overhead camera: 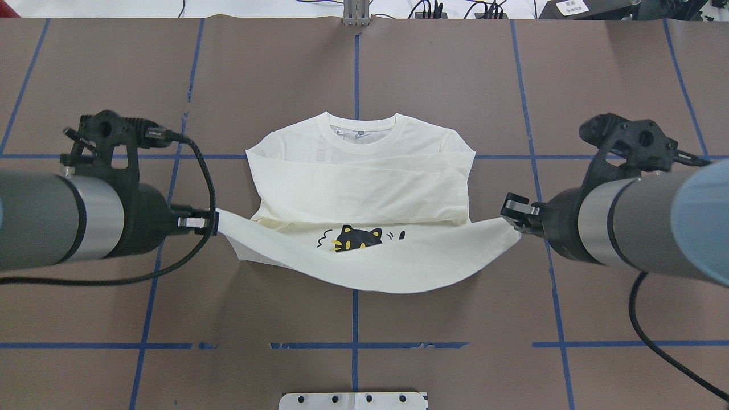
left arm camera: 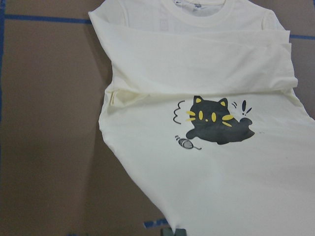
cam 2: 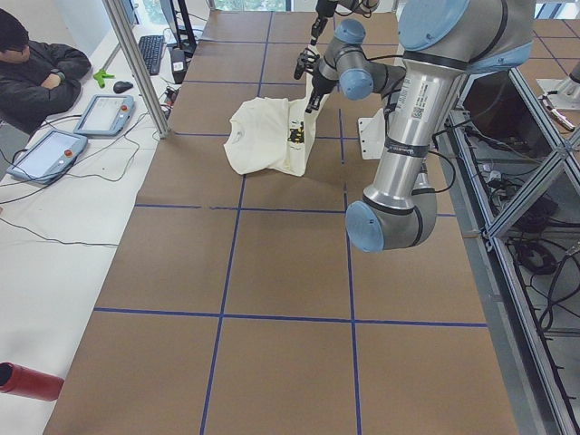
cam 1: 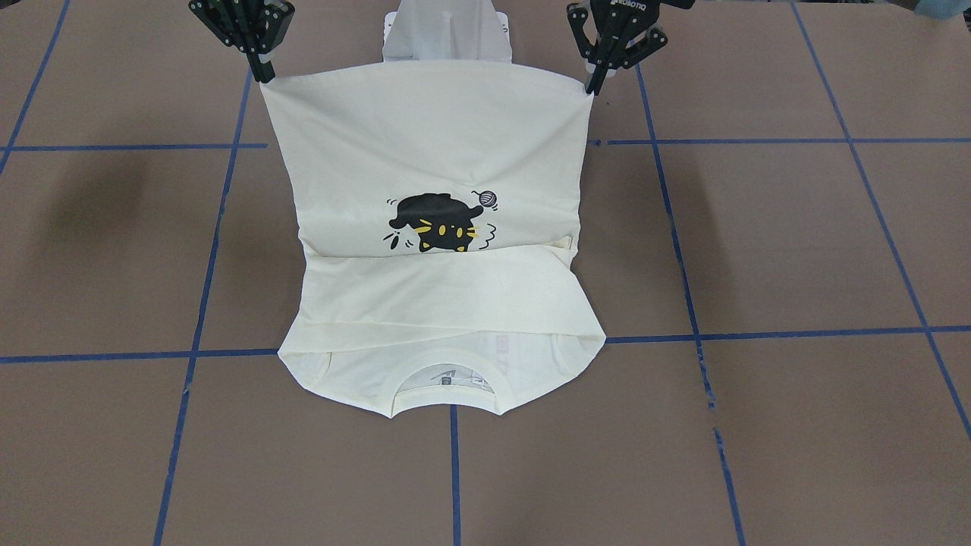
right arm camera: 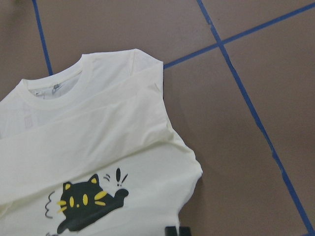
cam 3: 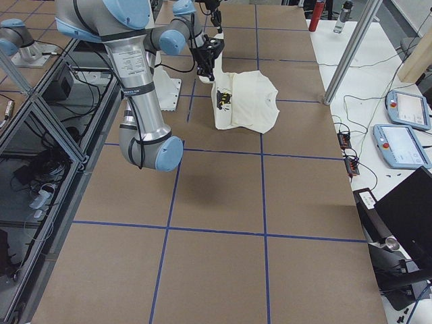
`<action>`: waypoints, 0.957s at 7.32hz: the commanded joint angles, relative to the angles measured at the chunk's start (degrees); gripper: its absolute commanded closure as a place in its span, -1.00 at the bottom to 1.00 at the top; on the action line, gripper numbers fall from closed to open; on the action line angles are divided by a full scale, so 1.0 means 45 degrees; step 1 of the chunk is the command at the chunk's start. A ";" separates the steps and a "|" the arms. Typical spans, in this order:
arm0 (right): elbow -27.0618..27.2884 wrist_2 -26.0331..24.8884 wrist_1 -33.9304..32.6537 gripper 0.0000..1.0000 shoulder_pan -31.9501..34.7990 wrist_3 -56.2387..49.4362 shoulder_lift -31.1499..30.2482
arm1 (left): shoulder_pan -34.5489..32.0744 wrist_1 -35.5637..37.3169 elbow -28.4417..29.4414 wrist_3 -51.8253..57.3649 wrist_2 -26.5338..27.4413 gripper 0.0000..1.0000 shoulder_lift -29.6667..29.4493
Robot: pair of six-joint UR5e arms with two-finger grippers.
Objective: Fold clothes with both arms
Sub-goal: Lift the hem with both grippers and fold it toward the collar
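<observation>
t-shirt [overhead camera: 364, 188] lies mid surface [overhead camera: 455, 68], print side up. collar [overhead camera: 360, 126] at the end away from robot, sleeves folded across the chest. collar end flat on the surface, hem end lifted off it. left arm [overhead camera: 62, 219]: jaws clamped on one hem corner. right arm [overhead camera: 626, 228]: jaws clamped on the other corner. hem stretched btwn them w/ a sag in the middle. black cat print [overhead camera: 356, 238] shows just below the folded sleeves.

brown tabletop [overhead camera: 455, 68], blue tape grid [overhead camera: 85, 345], aluminium post [cam 2: 134, 63]
</observation>
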 commanded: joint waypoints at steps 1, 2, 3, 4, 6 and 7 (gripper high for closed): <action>-0.2499 0.0400 0.0846 1.00 0.1728 -0.1000 0.0621 | -0.1596 -0.0274 0.2141 0.1501 -0.0140 1.00 -0.0995; -0.3940 0.0400 0.2149 1.00 0.1984 -0.1020 0.0640 | -0.1872 -0.0702 0.3426 0.1622 -0.0062 1.00 -0.1288; -0.5269 0.0381 0.3516 1.00 0.2142 -0.1155 0.0641 | -0.2048 -0.1634 0.4735 0.1952 -0.0023 1.00 -0.1600; -0.6636 0.0342 0.4457 1.00 0.2201 -0.1408 0.0718 | -0.2128 -0.2552 0.6043 0.2013 0.0036 1.00 -0.1797; -0.8594 0.0283 0.5983 1.00 0.2299 -0.1898 0.0952 | -0.2109 -0.3982 0.8952 0.2033 0.0831 1.00 -0.2789; -0.9357 0.0244 0.6454 1.00 0.2261 -0.1918 0.0992 | -0.2109 -0.4819 1.0281 0.2034 0.0876 1.00 -0.3143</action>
